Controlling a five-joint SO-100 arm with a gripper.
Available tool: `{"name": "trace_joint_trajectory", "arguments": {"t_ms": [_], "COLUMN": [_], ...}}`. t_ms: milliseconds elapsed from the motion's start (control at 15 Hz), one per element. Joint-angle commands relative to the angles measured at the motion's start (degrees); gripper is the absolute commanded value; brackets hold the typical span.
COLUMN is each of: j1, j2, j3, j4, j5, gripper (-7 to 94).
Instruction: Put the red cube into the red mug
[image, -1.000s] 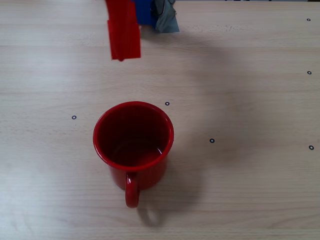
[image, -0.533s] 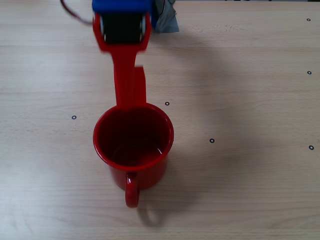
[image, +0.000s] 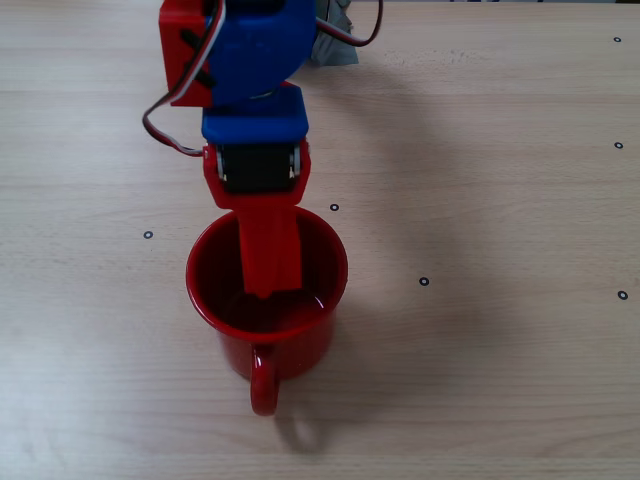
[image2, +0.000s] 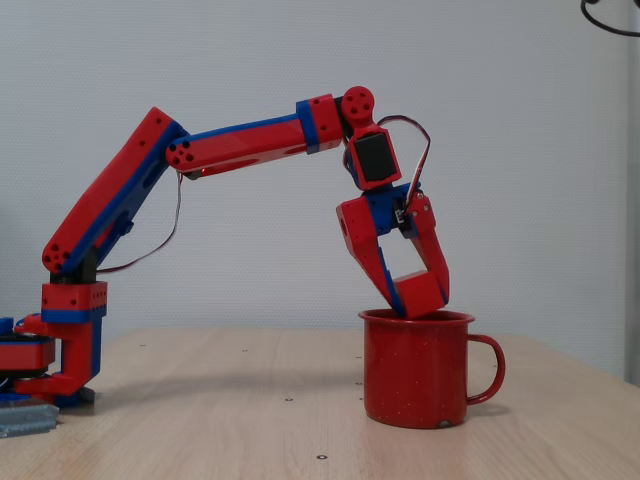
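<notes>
Reaching down over the red mug (image2: 415, 368) on the table (image: 500, 380), fingers (image2: 420, 296) dipping just past its rim, closed on the red cube (image2: 422, 294), held right above the mug's opening.

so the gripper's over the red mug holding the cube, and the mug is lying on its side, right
Not on its side: the red mug stands upright, as the side-on fixed view shows. The gripper is indeed over it, holding the red cube at the rim.
</notes>
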Motion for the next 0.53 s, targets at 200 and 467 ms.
{"name": "trace_joint_trajectory", "arguments": {"t_ms": [200,467], "j1": [-1.8,-2.0], "j2": [4.4,5.2], "j3": [0.9,4.4], "j4": [-2.2,-2.7], "j5": [-1.1,-3.4], "gripper": [0,14]}}
